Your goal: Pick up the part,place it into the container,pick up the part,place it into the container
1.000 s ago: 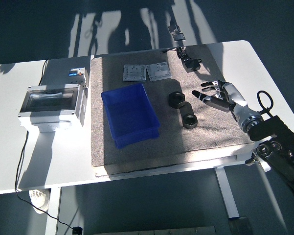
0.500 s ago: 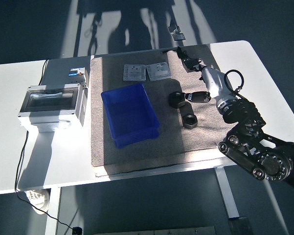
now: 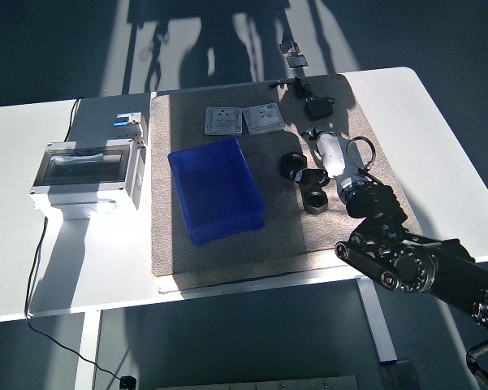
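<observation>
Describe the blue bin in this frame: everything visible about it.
The blue bin is an open rectangular tub, plastic by its look, with thin raised walls and nothing inside. It sits upright, turned slightly askew, on the grey mat, left of the two dark nuts and just below two grey plates. Nothing touches it but the mat.

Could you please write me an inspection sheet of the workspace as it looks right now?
Surface: white table with a grey mat on it.
Job's things: two dark nuts, far nut, near nut; blue bin empty.
Clutter: two switch plates; grey electrical box.
Grippers: right hand at the far nut, grasp unclear; left not seen.
Cables: black adapter with cord; box cable over the near edge.
Surroundings: dark floor, shadows.
</observation>
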Available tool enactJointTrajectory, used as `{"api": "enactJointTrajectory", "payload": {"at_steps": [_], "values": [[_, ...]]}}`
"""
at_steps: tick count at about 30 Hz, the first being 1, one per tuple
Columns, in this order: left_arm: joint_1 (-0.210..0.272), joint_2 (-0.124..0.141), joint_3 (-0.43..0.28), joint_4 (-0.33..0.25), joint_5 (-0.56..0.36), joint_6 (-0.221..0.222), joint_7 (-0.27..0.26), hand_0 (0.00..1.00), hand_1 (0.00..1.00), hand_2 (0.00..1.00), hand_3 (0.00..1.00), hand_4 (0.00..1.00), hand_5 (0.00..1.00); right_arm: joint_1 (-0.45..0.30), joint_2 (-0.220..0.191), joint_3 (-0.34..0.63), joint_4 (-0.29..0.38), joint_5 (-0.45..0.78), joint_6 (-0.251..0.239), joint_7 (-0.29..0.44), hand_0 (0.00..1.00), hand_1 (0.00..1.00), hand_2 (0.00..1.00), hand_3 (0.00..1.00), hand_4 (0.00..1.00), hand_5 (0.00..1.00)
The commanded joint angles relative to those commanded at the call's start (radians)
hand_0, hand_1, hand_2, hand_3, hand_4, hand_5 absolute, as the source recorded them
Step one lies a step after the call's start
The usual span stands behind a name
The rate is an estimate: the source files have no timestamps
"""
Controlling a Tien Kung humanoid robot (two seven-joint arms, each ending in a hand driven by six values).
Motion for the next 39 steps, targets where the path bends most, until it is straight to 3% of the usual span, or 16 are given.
{"api": "enactJointTrajectory", "payload": {"at_steps": [5,14,22,30,31,36,37,39], "values": [[0.002,0.002,0.002,0.0,-0.007,0.002,-0.002,0.702,0.664,0.651,0.594,0.479,0.478,0.0,-0.001,-0.015,-0.019,0.032,0.006,0.0,0.531,0.635,0.765,0.773,0.925,0.42],[0.001,0.003,-0.001,0.0,-0.001,0.001,-0.003,0.703,0.666,0.649,0.595,0.489,0.486,-0.01,-0.001,-0.042,0.024,0.041,0.015,0.004,0.547,0.643,0.761,0.768,0.926,0.457],[0.001,0.004,0.0,0.0,0.0,0.001,-0.004,0.702,0.664,0.648,0.596,0.493,0.487,-0.019,-0.001,-0.044,0.075,-0.031,0.133,-0.02,0.56,0.652,0.767,0.765,0.922,0.465],[0.0,0.004,0.001,0.0,0.0,0.002,-0.005,0.702,0.664,0.648,0.596,0.494,0.489,-0.022,-0.004,-0.02,0.095,-0.118,0.173,-0.048,0.581,0.674,0.769,0.743,0.927,0.485],[0.0,0.004,0.001,0.0,0.001,0.002,-0.005,0.702,0.664,0.647,0.596,0.494,0.488,-0.022,-0.004,-0.017,0.097,-0.126,0.173,-0.05,0.588,0.67,0.759,0.672,0.923,0.498],[0.0,0.004,0.001,0.0,0.002,0.002,-0.005,0.702,0.664,0.647,0.596,0.494,0.488,-0.024,-0.005,-0.009,0.101,-0.156,0.159,-0.057,0.588,0.67,0.759,0.672,0.923,0.498],[0.001,0.004,0.001,0.0,0.002,0.003,-0.006,0.702,0.663,0.646,0.595,0.495,0.489,-0.024,-0.006,-0.008,0.102,-0.161,0.154,-0.058,0.578,0.66,0.724,0.451,0.913,0.491],[0.001,0.004,0.002,0.0,0.002,0.003,-0.006,0.702,0.663,0.646,0.595,0.495,0.489,-0.024,-0.007,-0.004,0.101,-0.171,0.145,-0.061,0.578,0.66,0.724,0.451,0.913,0.491]]}}
